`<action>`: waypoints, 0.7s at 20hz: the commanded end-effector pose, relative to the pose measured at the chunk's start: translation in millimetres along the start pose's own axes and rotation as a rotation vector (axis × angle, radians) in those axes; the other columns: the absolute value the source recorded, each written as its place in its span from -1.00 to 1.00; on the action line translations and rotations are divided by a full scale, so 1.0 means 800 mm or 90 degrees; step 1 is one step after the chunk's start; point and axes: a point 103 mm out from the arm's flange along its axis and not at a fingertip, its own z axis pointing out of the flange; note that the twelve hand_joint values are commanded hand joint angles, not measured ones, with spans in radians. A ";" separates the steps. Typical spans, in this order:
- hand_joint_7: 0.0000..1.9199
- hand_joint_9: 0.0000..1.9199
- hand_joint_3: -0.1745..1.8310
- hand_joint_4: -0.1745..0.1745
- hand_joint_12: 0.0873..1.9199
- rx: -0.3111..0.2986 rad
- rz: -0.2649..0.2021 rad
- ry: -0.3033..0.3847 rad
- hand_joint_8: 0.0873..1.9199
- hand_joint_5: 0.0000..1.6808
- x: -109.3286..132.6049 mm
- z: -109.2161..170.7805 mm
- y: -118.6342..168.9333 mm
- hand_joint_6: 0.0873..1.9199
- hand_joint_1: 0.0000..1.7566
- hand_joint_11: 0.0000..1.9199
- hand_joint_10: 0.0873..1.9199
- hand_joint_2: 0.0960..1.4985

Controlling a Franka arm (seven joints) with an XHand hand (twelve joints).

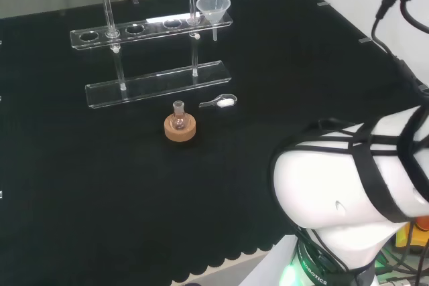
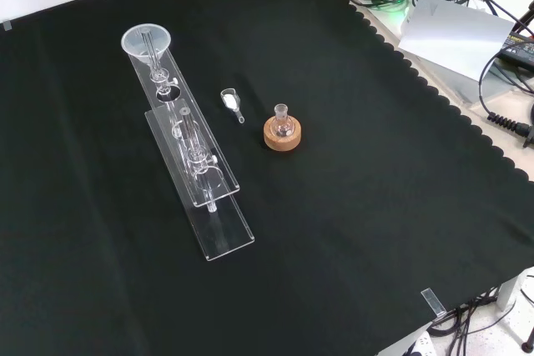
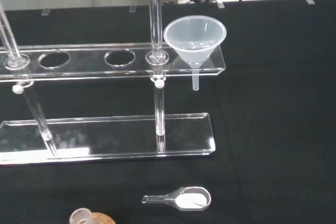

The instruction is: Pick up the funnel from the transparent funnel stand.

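The funnel (image 1: 214, 7) is sitting upright in the end hole of the transparent funnel stand (image 1: 155, 84), at that rack's right end in the head view. A small flask (image 1: 179, 118) is resting nearby on its cork ring (image 1: 180, 128). Fingers: state cannot be determined.

Lighting even and bright overhead; matte black cloth absorbed nearly all shadow.

In the head view, white glare lay along the upper shelf of the funnel stand (image 1: 153, 28), and the arm link (image 1: 348, 179) at the right read bright but kept its detail. In the front view, the cloth (image 2: 350, 231) was uniformly dark, with faint highlights on the stand's base plate (image 2: 219, 218). In the wrist view, the funnel (image 3: 195, 38) was in focus with soft reflections, and pale patches showed on the lower plate.
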 end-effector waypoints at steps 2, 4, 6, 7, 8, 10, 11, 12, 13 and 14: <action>-0.97 -0.85 -0.40 0.13 0.31 0.013 0.000 -0.034 -0.55 -0.81 -0.014 0.031 0.088 -1.00 -1.00 -1.00 -0.44 0.52; -0.94 -0.84 -0.41 0.13 0.31 0.011 -0.007 -0.042 -0.54 -0.80 -0.023 0.039 0.114 -1.00 -1.00 -1.00 -0.43 0.50; -0.89 -0.81 -0.44 0.09 0.33 0.006 -0.023 -0.037 -0.51 -0.77 -0.031 0.045 0.143 -1.00 -0.97 -1.00 -0.42 0.48; -0.87 -0.79 -0.45 0.07 0.33 0.004 -0.030 -0.035 -0.50 -0.76 -0.036 0.047 0.160 -1.00 -0.96 -1.00 -0.41 0.47; -0.86 -0.78 -0.46 0.06 0.34 0.009 -0.037 -0.033 -0.49 -0.75 -0.041 0.048 0.177 -1.00 -0.94 -1.00 -0.41 0.46; -0.85 -0.77 -0.47 0.04 0.35 0.016 -0.042 -0.036 -0.48 -0.74 -0.050 0.047 0.206 -1.00 -0.93 -1.00 -0.41 0.46; -0.84 -0.77 -0.48 0.04 0.36 0.023 -0.042 -0.041 -0.48 -0.73 -0.054 0.047 0.219 -1.00 -0.92 -1.00 -0.41 0.45; -0.84 -0.77 -0.48 0.04 0.36 0.025 -0.041 -0.042 -0.47 -0.73 -0.059 0.047 0.233 -1.00 -0.92 -1.00 -0.41 0.45; -0.84 -0.77 -0.48 0.03 0.36 0.024 -0.041 -0.043 -0.47 -0.73 -0.063 0.049 0.244 -1.00 -0.91 -1.00 -0.41 0.45; -0.84 -0.77 -0.49 0.03 0.36 0.029 -0.041 -0.047 -0.47 -0.73 -0.066 0.052 0.255 -1.00 -0.91 -1.00 -0.40 0.44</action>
